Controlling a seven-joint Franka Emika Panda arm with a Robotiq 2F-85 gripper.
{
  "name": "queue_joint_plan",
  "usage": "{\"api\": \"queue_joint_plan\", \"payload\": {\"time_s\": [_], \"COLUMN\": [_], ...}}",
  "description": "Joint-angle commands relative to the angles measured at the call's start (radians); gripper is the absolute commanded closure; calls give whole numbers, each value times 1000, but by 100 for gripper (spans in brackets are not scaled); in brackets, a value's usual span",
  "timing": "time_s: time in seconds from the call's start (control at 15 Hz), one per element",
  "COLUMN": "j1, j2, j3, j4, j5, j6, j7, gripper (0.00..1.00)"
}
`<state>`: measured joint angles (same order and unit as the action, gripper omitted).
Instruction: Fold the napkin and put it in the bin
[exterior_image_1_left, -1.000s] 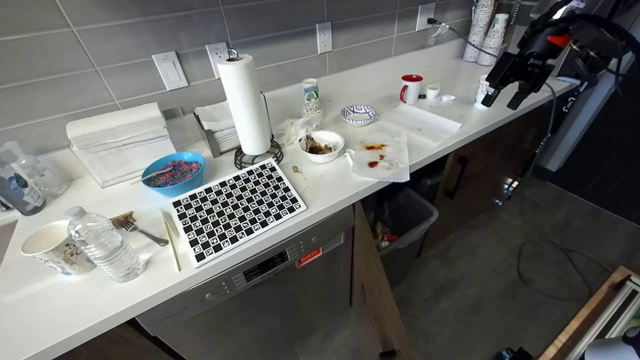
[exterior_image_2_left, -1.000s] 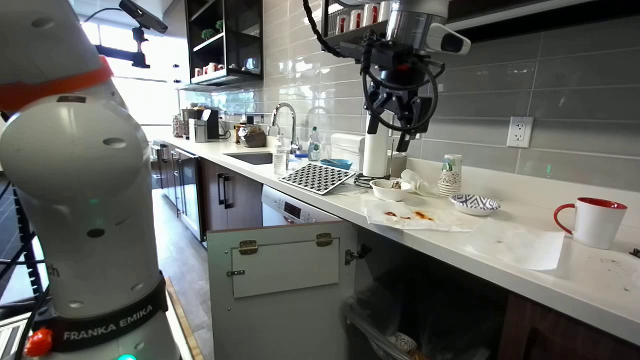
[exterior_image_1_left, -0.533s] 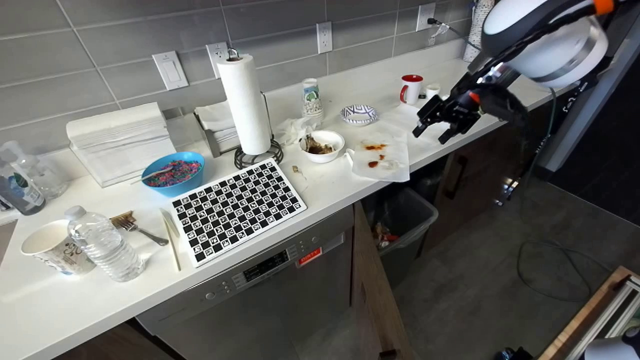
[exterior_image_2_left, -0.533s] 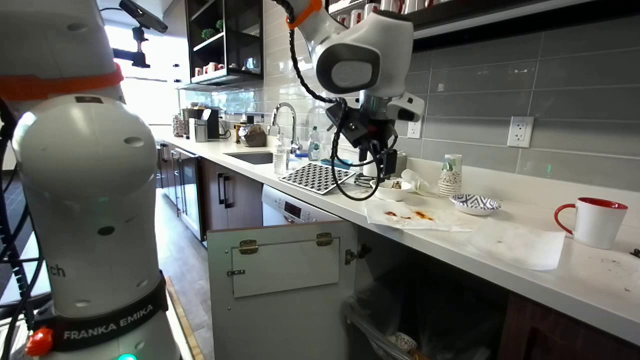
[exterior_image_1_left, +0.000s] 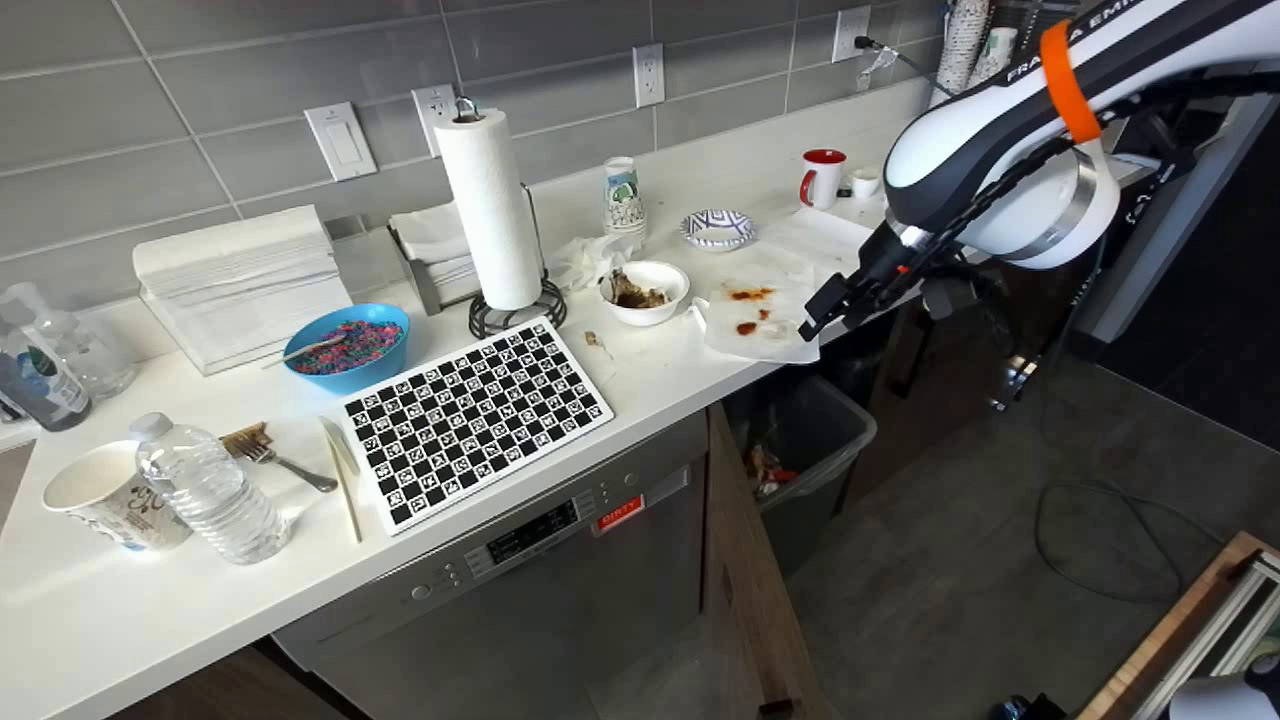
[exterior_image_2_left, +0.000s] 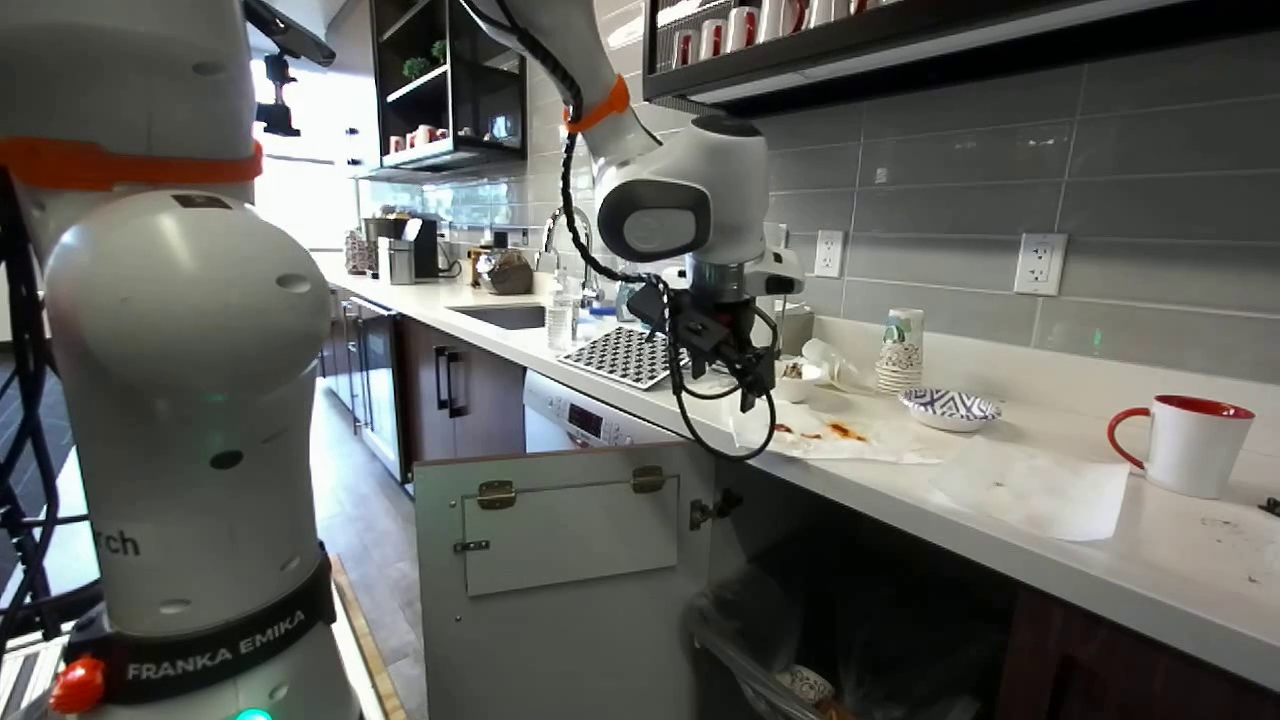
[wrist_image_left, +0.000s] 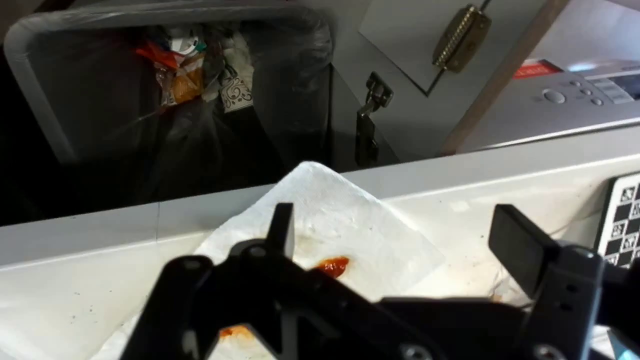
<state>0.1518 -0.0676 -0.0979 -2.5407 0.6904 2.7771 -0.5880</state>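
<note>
Napkin lies on the white counter at the front edge, 1 corner poking past it; bin, dark grey with a clear liner, sits under the counter with trash inside, cabinet door swung open; dishwasher next to it, red DIRTY label; grey tile wall behind; also on the counter: paper towel roll, white bowl with brown scraps, patterned bowl, red-and-white mug, blue bowl, checkered board, water bottle; 2nd white sheet just beside the napkin. Arm extends in from the upper right in an exterior view, wrist bent, gripper angled down at the napkin; 2 fingers wide apart, part of the napkin showing between them in the wrist view; touching it or not, can't tell. Napkin looks thin, white, textured, spread mostly flat; red-orange stains on it, plus a faint yellowish smudge.
</note>
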Motion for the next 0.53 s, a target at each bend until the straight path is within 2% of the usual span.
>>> {"api": "queue_joint_plan", "payload": {"time_s": [0.0, 0.07, 0.33, 0.47], "j1": [7, 1, 1, 14], "j2": [35, 22, 28, 61], "j3": [-5, 1, 0, 23], "j4": [21, 3, 13, 12], "j5": [49, 0, 25, -91], "j6": [-2, 6, 6, 34], "j7": [-79, -28, -56, -24], "gripper": [0, 0, 0, 0]}}
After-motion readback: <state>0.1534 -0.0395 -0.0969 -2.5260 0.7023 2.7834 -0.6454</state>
